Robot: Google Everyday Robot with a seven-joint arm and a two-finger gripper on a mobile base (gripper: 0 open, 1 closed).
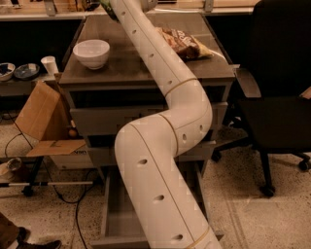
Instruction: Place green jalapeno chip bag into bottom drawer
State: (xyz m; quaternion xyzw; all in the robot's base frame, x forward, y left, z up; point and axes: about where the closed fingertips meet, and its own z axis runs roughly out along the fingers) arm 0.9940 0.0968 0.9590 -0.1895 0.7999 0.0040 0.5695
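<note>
White jointed arm [165, 146] runs up over the grey metal three-drawer cabinet [146, 73]. Gripper [111, 6] sits at the frame's top edge above the back of the cabinet top, mostly cropped; open or closed: can't tell. Glossy green jalapeno chip bag [107, 11]: only a dark green sliver right at the gripper, markings unreadable. Deep grey bottom drawer [112, 214] is pulled open, partly behind the arm.

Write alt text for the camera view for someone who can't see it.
A white robot arm rises in front of a grey three-drawer cabinet, its gripper out of view beyond the top edge. The bottom drawer stands open; a white bowl and a tan-and-brown chip bag sit on top, with a black office chair at the picture's right.
</note>
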